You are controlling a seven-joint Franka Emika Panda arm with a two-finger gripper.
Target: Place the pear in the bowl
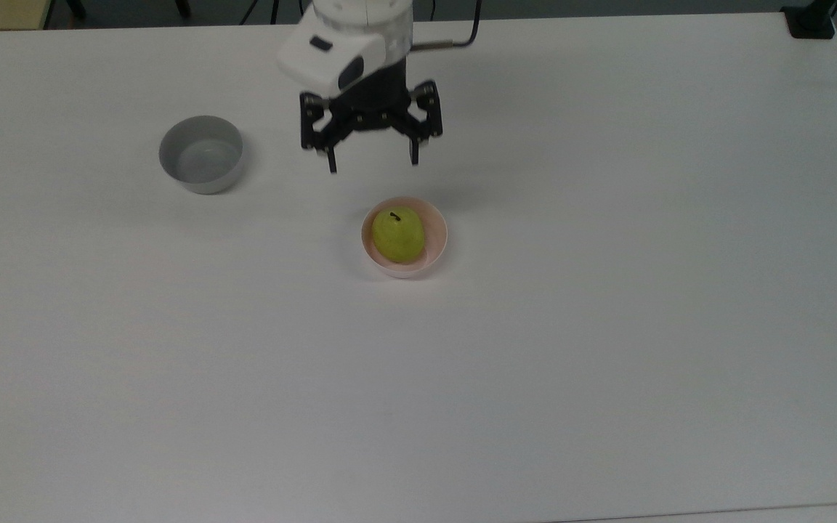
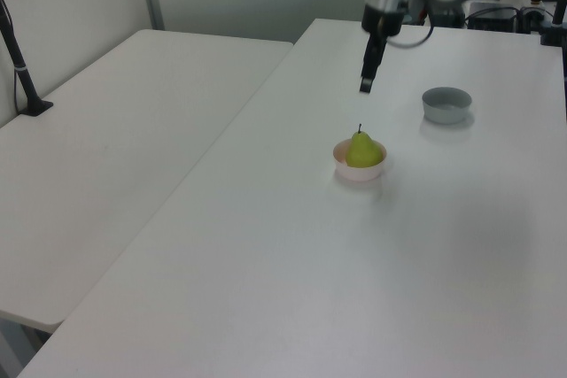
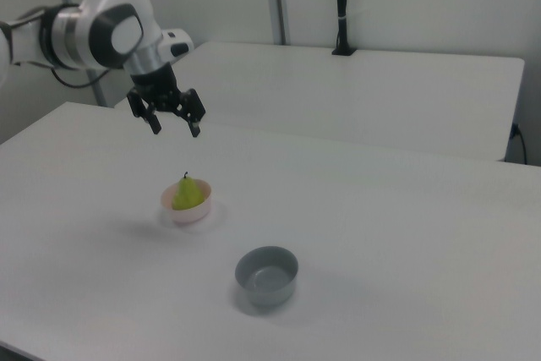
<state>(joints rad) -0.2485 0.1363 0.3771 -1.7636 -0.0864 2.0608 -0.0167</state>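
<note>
A small, rounded yellow-green pear [image 1: 398, 234] with a short dark stem sat inside a small round pale pink plastic bowl [image 1: 438, 247]. The fruit stood roughly upright, its stem pointing up, and it filled most of the bowl. The bowl rested near the middle of a wide white table [image 1: 607, 327].

The black two-finger gripper [image 1: 373, 161] on the white robot arm [image 3: 110, 27] hung in the air above the table, well clear of the bowl and pear. Its two fingers were spread wide apart and pointed downward, and nothing was held between them. In the top view the gripper appeared above the bowl in the picture and a little to the top view's left. In the right view the gripper [image 3: 176, 131] floated higher than the pear [image 3: 187, 194], slightly toward the right view's left. In the left view the gripper [image 2: 366, 86] was seen edge-on, hanging over the table beyond the pear [image 2: 362, 150].

A second bowl, grey with straight sides [image 1: 201, 155], stood on the same table, well apart from the pink bowl. It lay toward the top view's left, with nothing visible inside it. In the right view this grey bowl [image 3: 266, 276] was nearer the camera than the pink bowl [image 3: 188, 210].
</note>
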